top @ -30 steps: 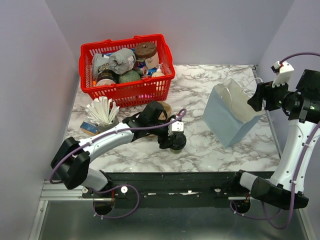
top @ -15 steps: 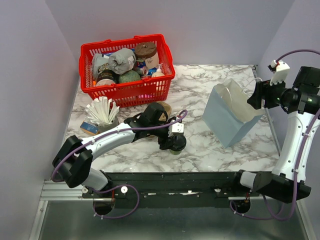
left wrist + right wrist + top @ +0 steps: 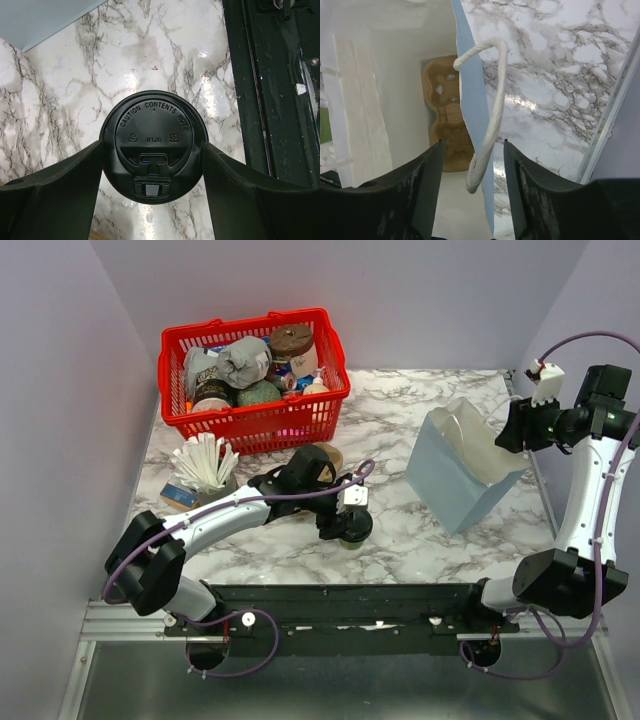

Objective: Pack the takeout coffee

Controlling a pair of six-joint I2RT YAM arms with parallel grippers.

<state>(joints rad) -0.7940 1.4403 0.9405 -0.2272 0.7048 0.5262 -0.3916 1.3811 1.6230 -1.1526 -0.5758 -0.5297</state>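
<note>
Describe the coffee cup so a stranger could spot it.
On the marble table, look near the front edge, left of the blue paper bag. The coffee cup sits in the left gripper; its round black lid reads CAUTION CONTENTS HOT.

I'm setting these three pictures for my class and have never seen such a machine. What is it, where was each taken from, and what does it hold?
These are two robot arms bolted at the near edge of a marble table. The wide picture looks down from above and behind; the other two come from a camera on each wrist. On the table stand a filled red basket, a cup of white stirrers and a blue paper bag. The left pincer grips a black-lidded takeout coffee. The right pincer is open, straddling the bag's wall and rope handle; a brown cardboard carrier lies inside the bag.
</note>
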